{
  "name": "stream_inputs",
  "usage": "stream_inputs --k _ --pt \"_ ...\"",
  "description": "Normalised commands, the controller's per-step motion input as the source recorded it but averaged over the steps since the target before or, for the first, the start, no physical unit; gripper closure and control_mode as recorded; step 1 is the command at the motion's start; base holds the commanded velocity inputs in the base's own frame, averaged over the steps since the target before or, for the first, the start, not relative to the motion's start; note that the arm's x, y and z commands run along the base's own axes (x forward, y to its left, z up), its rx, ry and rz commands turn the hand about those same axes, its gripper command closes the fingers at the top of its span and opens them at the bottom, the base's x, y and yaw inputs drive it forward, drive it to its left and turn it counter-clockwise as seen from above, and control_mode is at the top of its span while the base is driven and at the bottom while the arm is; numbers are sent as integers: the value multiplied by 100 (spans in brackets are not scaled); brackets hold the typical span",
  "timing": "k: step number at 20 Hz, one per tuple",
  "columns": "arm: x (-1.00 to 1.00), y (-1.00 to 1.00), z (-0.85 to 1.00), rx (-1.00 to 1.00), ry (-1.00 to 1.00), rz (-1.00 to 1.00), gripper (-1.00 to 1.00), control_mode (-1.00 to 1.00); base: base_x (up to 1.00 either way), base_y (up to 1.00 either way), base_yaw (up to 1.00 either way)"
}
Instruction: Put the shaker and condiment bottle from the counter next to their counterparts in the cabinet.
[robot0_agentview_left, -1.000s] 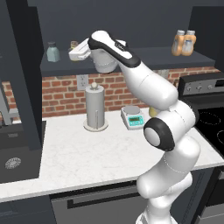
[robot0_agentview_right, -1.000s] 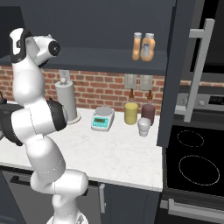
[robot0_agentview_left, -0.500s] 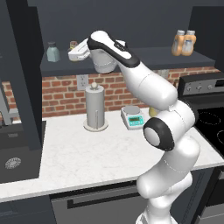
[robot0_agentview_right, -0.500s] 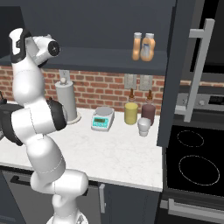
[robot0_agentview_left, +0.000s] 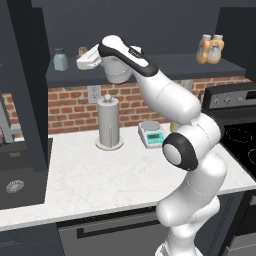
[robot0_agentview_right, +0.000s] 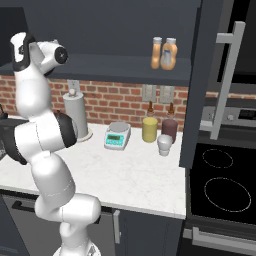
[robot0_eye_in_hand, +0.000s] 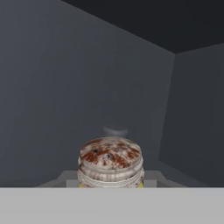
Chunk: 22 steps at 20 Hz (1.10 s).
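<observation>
One gripper (robot0_agentview_left: 83, 61) is holding the upright shaker (robot0_eye_in_hand: 110, 162) just right of the pale shaker (robot0_agentview_left: 60, 59) on the cabinet (robot0_agentview_left: 165, 65) shelf.

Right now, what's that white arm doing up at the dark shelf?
It is putting things away. The arm has reached up to the cabinet shelf with the small shaker gripped in its fingers, near the blue-grey shaker at the left end. Two orange bottles already stand together at the shelf's other end.

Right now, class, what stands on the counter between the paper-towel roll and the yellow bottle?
A small kitchen scale stands between the paper-towel roll and the yellow bottle; the right base view shows it.
</observation>
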Motion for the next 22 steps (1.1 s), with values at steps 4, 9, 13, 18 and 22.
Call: stream_inputs --k 4,9,13,18,22 --pt "20 13 -4 -2 0 0 100 -100 0 0 0" --pt "13 5 -4 0 0 0 100 -100 0 0 0" --pt "7 0 0 0 0 0 100 -100 0 0 0" --pt "8 0 -2 0 -1 0 100 -100 0 0 0" --pt "9 1 -7 0 0 0 100 -100 0 0 0"
